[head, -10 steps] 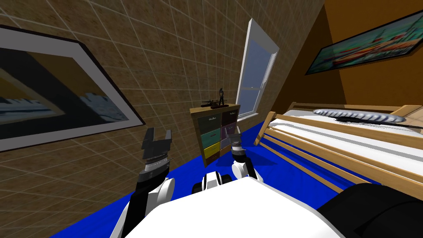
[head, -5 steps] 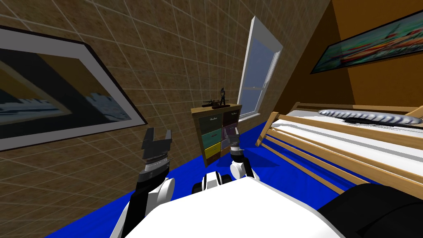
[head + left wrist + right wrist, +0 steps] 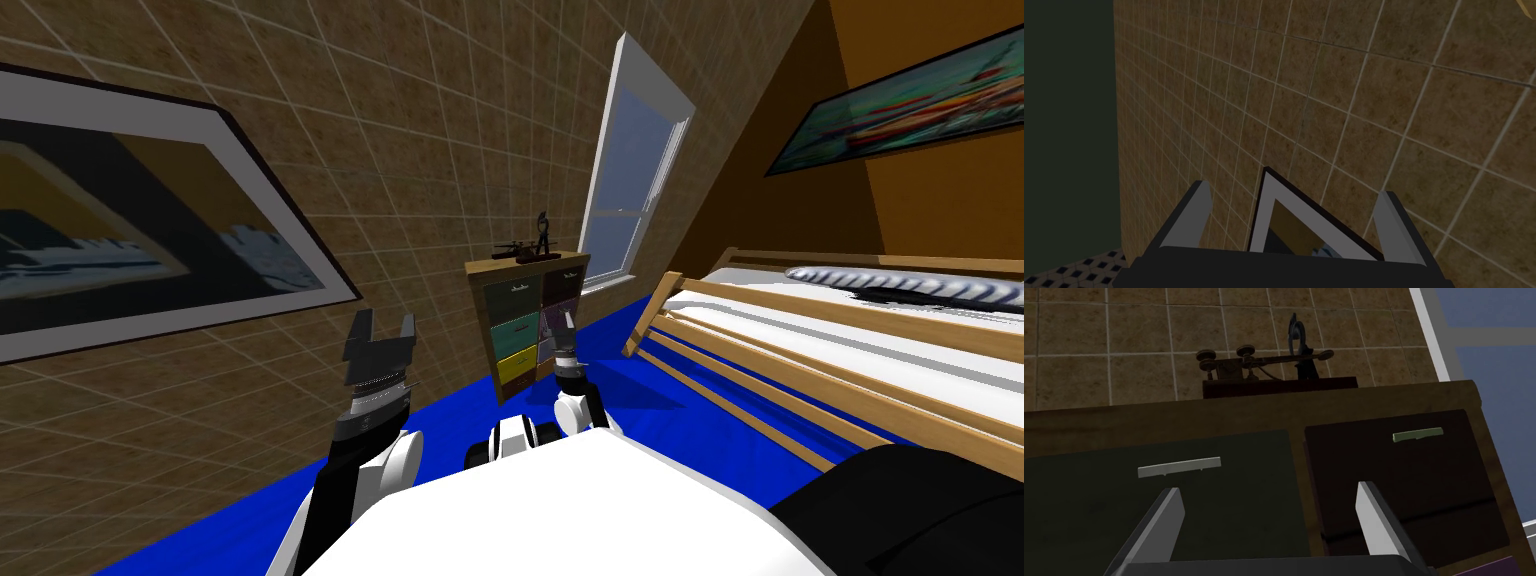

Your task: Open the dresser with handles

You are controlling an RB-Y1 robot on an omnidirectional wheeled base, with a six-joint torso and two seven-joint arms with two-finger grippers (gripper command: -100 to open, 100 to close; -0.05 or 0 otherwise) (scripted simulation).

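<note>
The wooden dresser (image 3: 527,320) stands against the tiled wall ahead, with coloured drawers in two columns. In the right wrist view its top row is close: a dark green drawer with a pale bar handle (image 3: 1179,467) and a dark brown drawer with a greenish bar handle (image 3: 1418,434). My right gripper (image 3: 1269,488) is open and empty, short of the drawer fronts, aimed at the post between those two drawers; in the head view this right gripper (image 3: 567,335) is in front of the dresser. My left gripper (image 3: 380,335) is raised beside the wall, open and empty (image 3: 1295,189).
A dark metal ornament (image 3: 1264,363) sits on the dresser top. A wooden-framed bed (image 3: 800,340) runs along the right, with a strip of blue floor (image 3: 680,400) between it and the dresser. A window (image 3: 635,190) is just past the dresser. The tiled wall (image 3: 400,200) is close on my left.
The whole head view has slid a little, window and bed drifting right, so I have turned or moved slightly. My left arm holds its pose, my right arm has shifted a little left and its gripper has turned, and both grippers stay open.
</note>
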